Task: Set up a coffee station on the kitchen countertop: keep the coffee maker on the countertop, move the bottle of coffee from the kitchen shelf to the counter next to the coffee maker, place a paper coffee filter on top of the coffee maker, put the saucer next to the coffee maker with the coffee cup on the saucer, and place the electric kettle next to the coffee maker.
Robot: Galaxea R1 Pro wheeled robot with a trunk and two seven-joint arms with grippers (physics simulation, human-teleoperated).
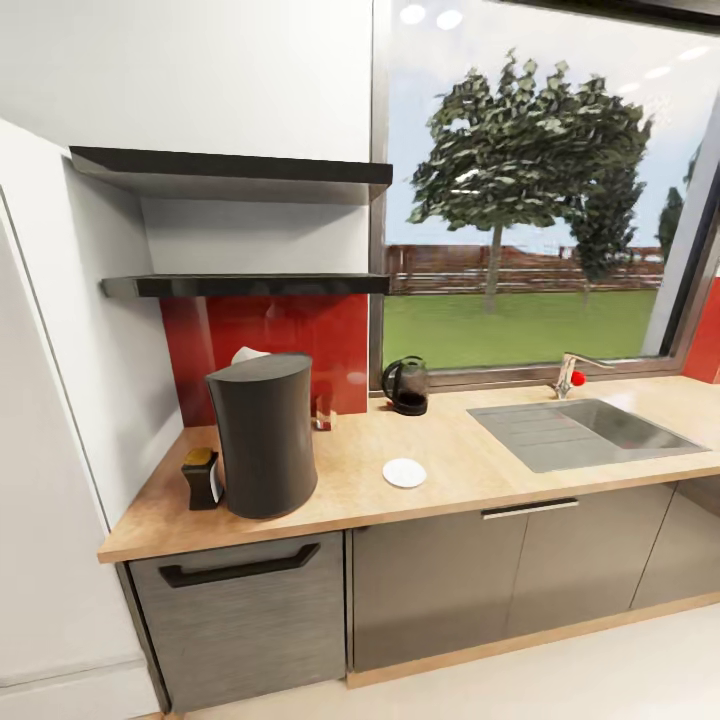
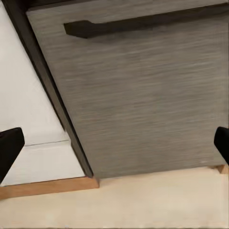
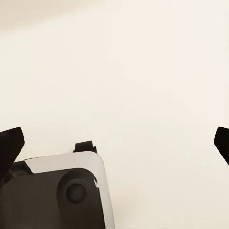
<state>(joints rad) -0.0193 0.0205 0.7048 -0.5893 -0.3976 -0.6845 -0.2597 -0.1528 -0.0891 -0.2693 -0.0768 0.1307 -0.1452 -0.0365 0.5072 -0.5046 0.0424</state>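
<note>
The counter point(image 1: 450, 470) runs along the wall under a window point(image 1: 540, 190), wood-topped, with grey cabinet fronts below. Near its left end stands the coffee maker point(image 1: 263, 435), a tall dark tapered body set close to the front edge. Something white, perhaps the filter point(image 1: 247, 354), peeks up behind its top, but I cannot tell whether it rests on the maker. Tucked against the maker's left side is a small dark bottle point(image 1: 199, 478) with a tan lid, touching or just beside it. The saucer point(image 1: 404, 473) lies flat on the counter to the maker's right, near the front edge and bare. The kettle point(image 1: 406, 386) stands at the back edge by the window sill, well apart from the maker. A sink point(image 1: 585, 432) is set into the right part of the counter, with a tap point(image 1: 570, 374) behind it. Two dark shelves point(image 1: 245, 285) hang on the wall above the maker. The left gripper point(image 2: 114, 143) faces a cabinet door point(image 2: 143, 95) and the floor, its fingers spread wide with nothing between them. The right gripper point(image 3: 114, 143) points at the pale floor point(image 3: 143, 71) over part of the robot's base point(image 3: 62, 191), its fingers likewise wide apart and grasping nothing.
</note>
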